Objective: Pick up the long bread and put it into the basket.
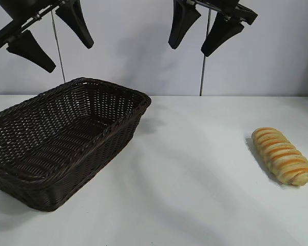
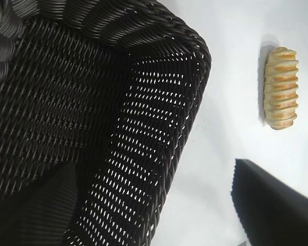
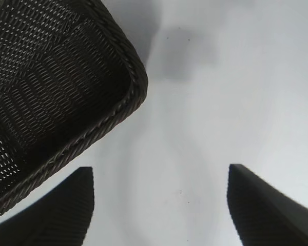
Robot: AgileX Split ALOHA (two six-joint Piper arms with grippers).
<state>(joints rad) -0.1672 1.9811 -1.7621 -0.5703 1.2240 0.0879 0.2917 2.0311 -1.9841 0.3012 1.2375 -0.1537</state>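
Note:
The long bread (image 1: pixel 283 155), golden with orange-brown stripes, lies on the white table at the right; the left wrist view also shows the bread (image 2: pixel 281 87). The dark brown wicker basket (image 1: pixel 66 138) stands empty at the left. High above the basket hangs my left gripper (image 1: pixel 69 46), open and holding nothing; in its wrist view the left gripper (image 2: pixel 154 202) hovers over the basket's wall (image 2: pixel 159 154). My right gripper (image 1: pixel 197 41) hangs open high over the table's middle, well away from the bread. Its own view shows the right gripper (image 3: pixel 160 177) above bare table beside the basket's corner (image 3: pixel 128 77).
A white tabletop (image 1: pixel 195 179) spreads between basket and bread. Two thin cables (image 1: pixel 203 72) run down in front of the pale back wall.

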